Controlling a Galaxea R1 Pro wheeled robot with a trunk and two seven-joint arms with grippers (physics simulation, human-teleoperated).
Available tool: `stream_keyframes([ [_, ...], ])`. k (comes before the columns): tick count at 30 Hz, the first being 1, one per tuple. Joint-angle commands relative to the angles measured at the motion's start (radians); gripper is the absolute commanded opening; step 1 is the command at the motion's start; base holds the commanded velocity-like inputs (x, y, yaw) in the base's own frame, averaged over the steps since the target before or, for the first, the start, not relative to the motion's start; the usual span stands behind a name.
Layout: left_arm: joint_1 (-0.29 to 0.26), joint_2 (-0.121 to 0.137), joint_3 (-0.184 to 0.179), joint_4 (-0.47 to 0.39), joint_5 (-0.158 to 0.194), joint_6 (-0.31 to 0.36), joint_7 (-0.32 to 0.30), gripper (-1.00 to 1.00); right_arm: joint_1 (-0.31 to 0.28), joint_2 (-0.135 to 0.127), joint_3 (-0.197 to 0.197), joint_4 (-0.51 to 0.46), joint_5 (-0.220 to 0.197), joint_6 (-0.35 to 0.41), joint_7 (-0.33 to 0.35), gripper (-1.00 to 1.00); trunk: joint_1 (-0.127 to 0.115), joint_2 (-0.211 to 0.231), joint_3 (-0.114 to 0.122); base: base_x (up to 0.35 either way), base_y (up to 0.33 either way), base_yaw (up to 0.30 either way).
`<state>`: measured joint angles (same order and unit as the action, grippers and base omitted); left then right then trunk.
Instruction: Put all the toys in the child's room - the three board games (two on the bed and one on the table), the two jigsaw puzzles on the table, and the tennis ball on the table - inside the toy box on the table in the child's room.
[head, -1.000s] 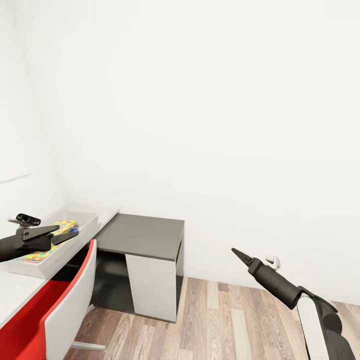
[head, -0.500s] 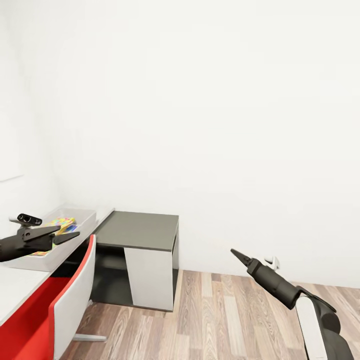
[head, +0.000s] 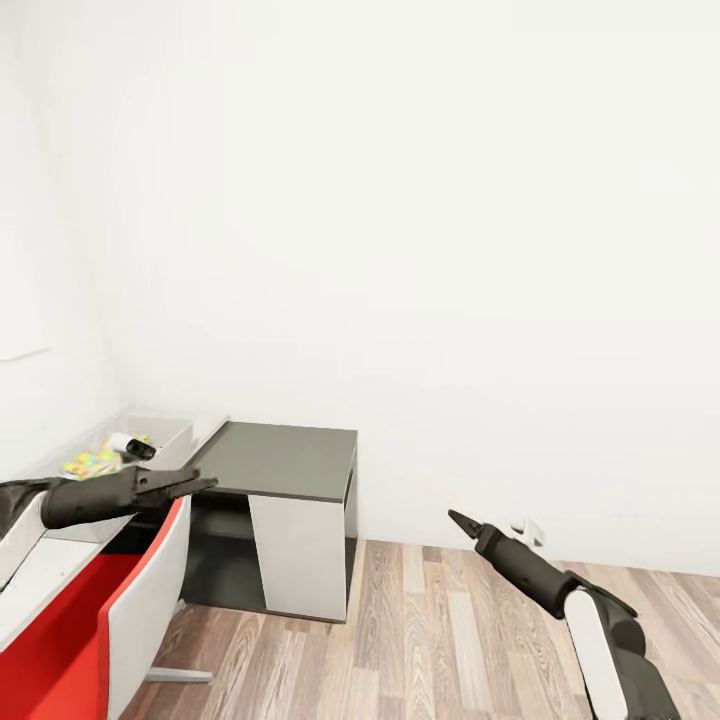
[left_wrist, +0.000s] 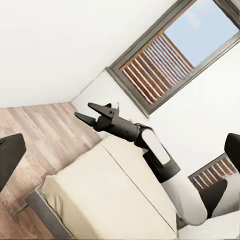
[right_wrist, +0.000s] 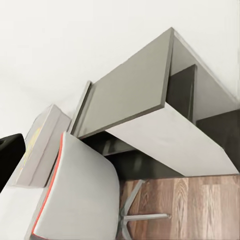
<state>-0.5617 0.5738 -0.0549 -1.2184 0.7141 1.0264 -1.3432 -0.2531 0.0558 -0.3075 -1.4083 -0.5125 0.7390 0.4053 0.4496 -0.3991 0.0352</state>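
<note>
While our head view takes in little of the toy box (head: 160, 436), we can see that it sits at the far end of the surface (head: 50, 575), against the wall, and that it already holds at least one jigsaw puzzle (head: 92, 462), a patch of yellow, pink and blue, with the small white and dark camera on our left wrist showing in front of the box. We judge that part of the tidying is done, but we cannot count what is inside from here, and the board games and tennis ball cannot be made out, so how much is left stays open.

Our left gripper (head: 190, 485) reaches out past the box toward the dark grey cabinet (head: 280, 460) with nothing in it; its jaws are spread wide open. Our right gripper (head: 459, 519) hangs over the wooden floor (head: 450, 640), empty too; in the left wrist view (left_wrist: 92, 112) its jaws stand apart.

A red and white chair (head: 130, 600) is tucked under the surface. The left wrist view also shows the bed (left_wrist: 95, 195), a bare cream mattress beneath a window (left_wrist: 170, 55) with slatted blinds; no box lies on the part we see.
</note>
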Motion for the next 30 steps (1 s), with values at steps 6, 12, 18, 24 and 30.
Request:
stream_keyframes([
  [6, -0.008, -0.124, -0.006, -0.033, 0.001, 0.014, 0.298, 1.0, -0.016, -0.002, 0.001, 0.039, 0.005, -0.005, -0.029, 1.0, 0.0, -0.001, 0.0, 0.0, 0.0, 0.0],
  [12, -0.01, -0.252, -0.042, -0.029, -0.001, 0.015, 0.585, 1.0, -0.018, -0.01, 0.0, 0.055, 0.036, -0.017, -0.097, 1.0, 0.0, -0.001, 0.0, 0.0, 0.0, 0.0],
  [18, -0.01, -0.335, -0.097, -0.014, 0.001, 0.014, 0.888, 1.0, -0.027, -0.013, 0.0, 0.058, 0.042, -0.021, -0.114, 1.0, 0.0, -0.001, 0.0, 0.0, 0.0, 0.0],
  [24, -0.01, -0.369, -0.103, 0.034, 0.0, 0.014, 1.06, 1.0, -0.046, -0.014, 0.0, 0.082, 0.043, -0.021, -0.115, 1.0, 0.0, -0.001, 0.0, -0.08, 0.028, 0.0],
  [30, -0.01, -0.374, -0.105, 0.056, -0.001, 0.014, 1.135, 1.0, -0.051, -0.014, 0.001, 0.088, 0.043, -0.021, -0.115, 1.0, 0.0, -0.001, 0.0, -0.263, 0.111, 0.0],
])
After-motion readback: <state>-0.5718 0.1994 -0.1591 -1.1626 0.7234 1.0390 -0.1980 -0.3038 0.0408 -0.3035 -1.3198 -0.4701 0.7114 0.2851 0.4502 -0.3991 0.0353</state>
